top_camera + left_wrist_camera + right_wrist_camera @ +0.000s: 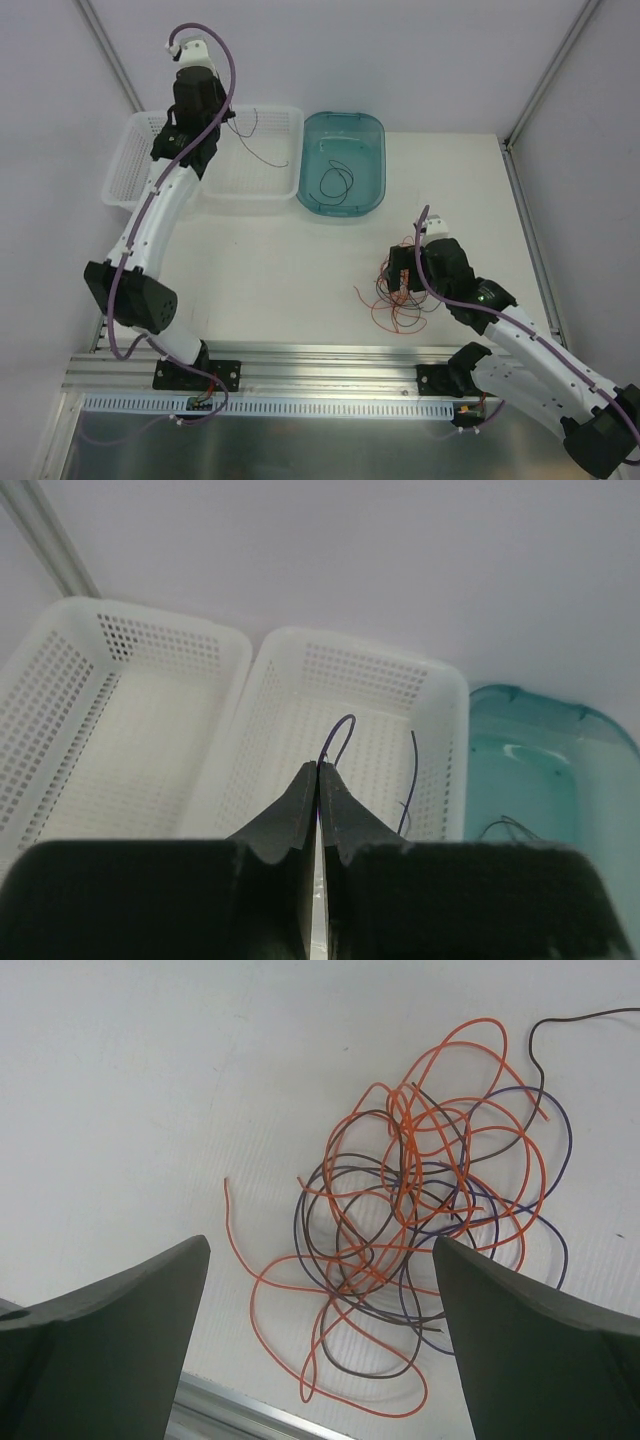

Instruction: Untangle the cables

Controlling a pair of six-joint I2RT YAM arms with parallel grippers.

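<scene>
Right wrist view has the right fingers (110, 1340) spread wide above the tangle of cables (420, 1230), whose orange, black and purple loops lie knotted on the bench (150, 1080). Closing here would likely catch several strands at once and pull the knot tighter. The left fingers (300, 810), pinched shut on one purple wire (345, 718), hang over the white basket (360, 670), where the wire's loose tail could snag the rim. The left arm reaches far out. The right arm is folded, with its wrist tipped down.

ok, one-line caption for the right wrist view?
Open right gripper poised above a tangle of orange, purple and dark cables on the white table.
</scene>
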